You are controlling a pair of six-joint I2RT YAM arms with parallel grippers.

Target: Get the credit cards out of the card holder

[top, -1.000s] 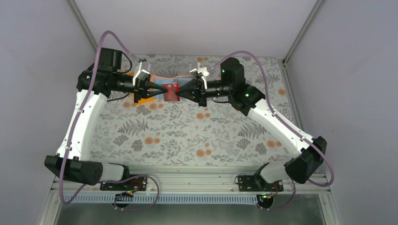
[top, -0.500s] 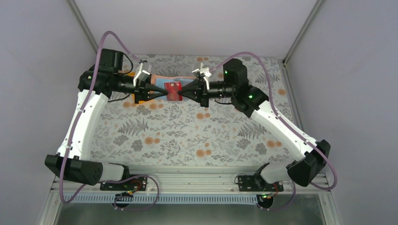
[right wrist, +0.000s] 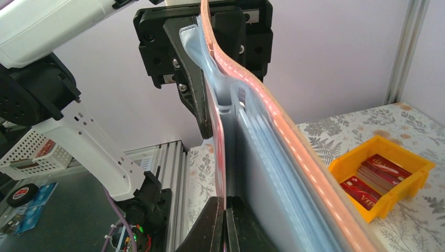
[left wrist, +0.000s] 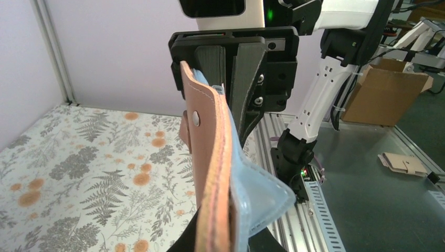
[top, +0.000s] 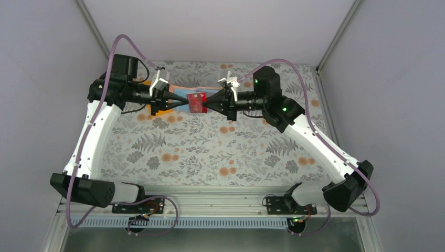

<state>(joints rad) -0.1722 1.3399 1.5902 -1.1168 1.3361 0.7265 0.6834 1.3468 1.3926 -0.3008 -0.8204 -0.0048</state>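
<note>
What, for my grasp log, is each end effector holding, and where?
Left end effector: the wallet, by its left end. Right end effector: apparently the red card, by its right edge.

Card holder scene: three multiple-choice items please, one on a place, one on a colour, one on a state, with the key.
1. Where is the card holder?
A) flat on the table
B) in the air between the left pincer and the right pincer
C) inside an orange tray

2. What colour is its inner lining?
A) light blue
B) green
C) black

3. How is the right pincer?
A) wide open
B) shut on a red card
C) shut on nothing

Key:
1 B, both wrist views show it raised, spanning the two pincers.
2 A, the pockets show pale blue beside the tan leather.
3 B, the right wrist view shows the card's thin edge pinched.
</note>
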